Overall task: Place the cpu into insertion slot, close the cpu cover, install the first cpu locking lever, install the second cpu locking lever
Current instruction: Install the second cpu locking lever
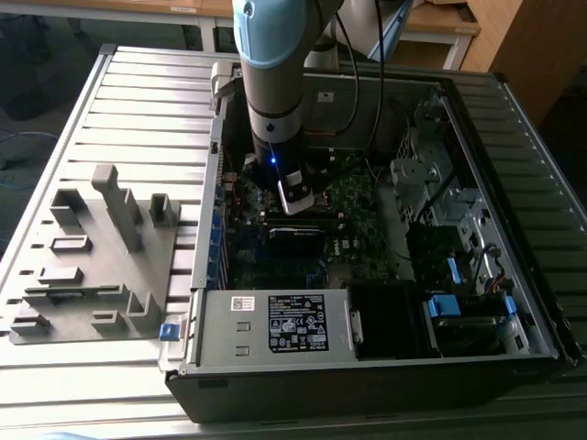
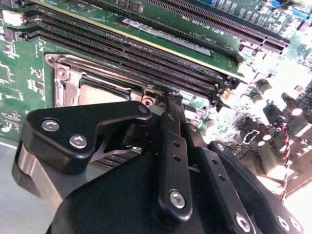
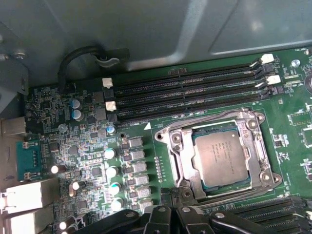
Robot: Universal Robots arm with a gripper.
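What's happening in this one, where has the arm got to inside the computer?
The arm's gripper is down inside the open computer case, right over the green circuit board. The cpu already sits in the insertion slot, with the cpu cover lying flat around it. The gripper sits low at one edge of the slot, beside the long black memory slots.

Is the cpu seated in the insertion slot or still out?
In. The cpu lies flat inside the insertion slot, with the cpu cover framing it, in the first wrist view.
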